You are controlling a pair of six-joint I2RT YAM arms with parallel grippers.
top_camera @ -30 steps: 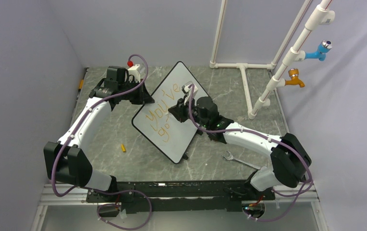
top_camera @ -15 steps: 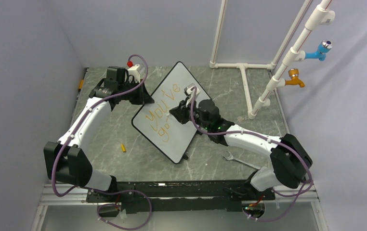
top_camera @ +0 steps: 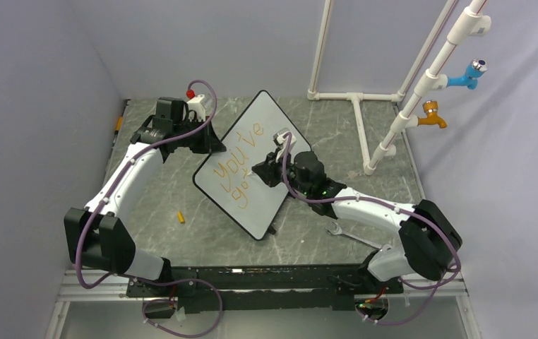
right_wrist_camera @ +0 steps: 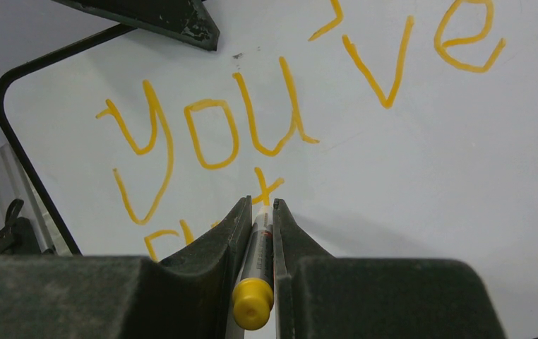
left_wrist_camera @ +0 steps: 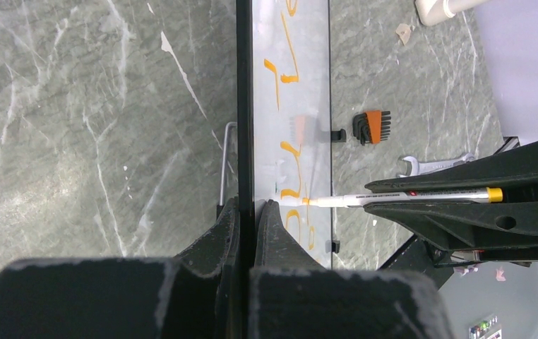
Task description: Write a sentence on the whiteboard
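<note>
Orange letters of the sentence (top_camera: 236, 166) run across the whiteboard (top_camera: 265, 116), which stands tilted on the grey marble-patterned table (top_camera: 181, 183) in the top view. "You've" forms the first line, with "got" beneath it. The left gripper (top_camera: 210, 145) meets the whiteboard's left edge, and the right gripper (top_camera: 260, 171) sits in front of its face, just right of the second line. A small yellow cylinder (top_camera: 180, 217) lies off the whiteboard's lower left, and a wrench (top_camera: 347, 234) lies off its lower right.

From the left wrist we look along the whiteboard's black rim. The left gripper's fingers (left_wrist_camera: 227, 226) are pressed closed on that rim, one on each side. A white marker (left_wrist_camera: 393, 198) with a yellow end reaches in from the right, its tip on the whiteboard's face among the orange strokes. A hex-key set (left_wrist_camera: 372, 126) lies on the table beyond the whiteboard.

From the right wrist we see the right gripper's fingers (right_wrist_camera: 238, 222) clamped tight around the marker. Its tip sits just below an orange cross-stroke under "You've". The rest of the second line is mostly hidden behind the fingers.
</note>
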